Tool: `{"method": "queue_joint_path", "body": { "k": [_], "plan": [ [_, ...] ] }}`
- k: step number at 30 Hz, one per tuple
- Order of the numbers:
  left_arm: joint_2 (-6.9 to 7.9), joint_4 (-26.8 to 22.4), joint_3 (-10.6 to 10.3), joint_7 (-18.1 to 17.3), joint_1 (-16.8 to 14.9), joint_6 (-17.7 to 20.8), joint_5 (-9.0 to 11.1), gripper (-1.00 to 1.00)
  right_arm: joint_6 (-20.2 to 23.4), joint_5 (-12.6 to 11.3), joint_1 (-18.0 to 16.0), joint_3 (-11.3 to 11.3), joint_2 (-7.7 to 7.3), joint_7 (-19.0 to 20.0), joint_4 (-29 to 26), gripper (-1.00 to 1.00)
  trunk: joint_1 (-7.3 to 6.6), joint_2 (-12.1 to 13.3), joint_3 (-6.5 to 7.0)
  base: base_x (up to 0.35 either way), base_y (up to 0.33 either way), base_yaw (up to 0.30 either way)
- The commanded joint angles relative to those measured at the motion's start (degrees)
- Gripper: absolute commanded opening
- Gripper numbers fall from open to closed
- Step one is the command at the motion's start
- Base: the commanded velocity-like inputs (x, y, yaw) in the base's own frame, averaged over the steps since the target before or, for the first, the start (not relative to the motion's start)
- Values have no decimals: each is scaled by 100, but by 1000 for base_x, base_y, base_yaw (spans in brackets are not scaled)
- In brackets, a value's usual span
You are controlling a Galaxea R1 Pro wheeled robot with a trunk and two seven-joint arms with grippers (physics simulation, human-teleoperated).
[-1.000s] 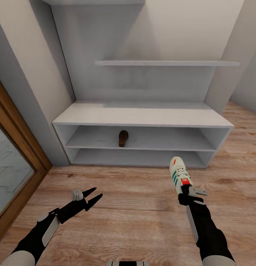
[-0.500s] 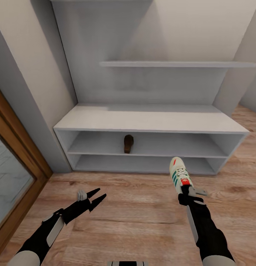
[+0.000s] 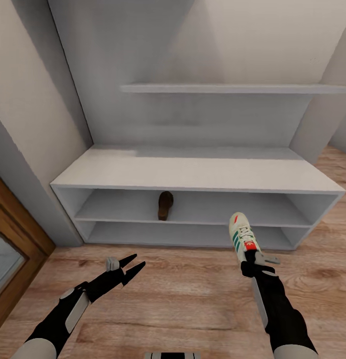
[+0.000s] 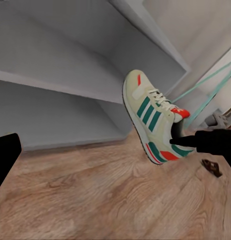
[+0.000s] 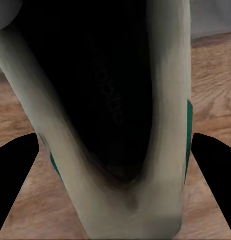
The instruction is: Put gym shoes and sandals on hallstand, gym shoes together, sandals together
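1. Right gripper [image 3: 250, 255] is clamped on the heel end of a gym shoe [image 3: 241, 236], toe pointing to 12 o'clock toward the hallstand [image 3: 192, 172], the shoe carried just above the corridor floor [image 3: 182, 294]

2. From the right wrist view the gym shoe's [image 5: 115, 110] dark opening sits between the two fingers, so the hold looks like it is on the heel collar

3. Left gripper [image 3: 127, 267] at 7 o'clock in the head view, fingers spread apart, carrying nothing

4. From the left wrist camera the gym shoe [image 4: 150, 120] hangs sole-side down with the right arm's dark finger across its heel, rack shelves behind it

5. One sandal [image 3: 165, 205] already stands on the upper open tier, at about 10 o'clock from the held shoe

6. Handling call: a sneaker looks light, with a stiff sole but a soft upper. The padded heel rim gives under the fingers, so it could pivot toe-down. A hold lower on the firm heel counter would likely be steadier

7. Shoe is not yet on the rack, and its mate needs a spot beside it
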Motion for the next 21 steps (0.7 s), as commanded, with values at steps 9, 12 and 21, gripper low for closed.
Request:
{"method": "queue_joint_path", "body": {
  "k": [9,12,21],
  "plan": [
    [-35,15,1,-16,-3,-22,7,100,35,63,-3,-8,4,22,-6,-100,2,-2,-5,292,-121,0],
    [-41,16,1,-16,-3,-22,7,100,35,63,-3,-8,7,19,-6,-100,2,-2,-5,281,159,0],
    [-47,92,1,-16,-3,-24,4,100,35,61,-3,-8,2,19,-6,-100,2,-2,-5,158,127,0]
  ]
}}
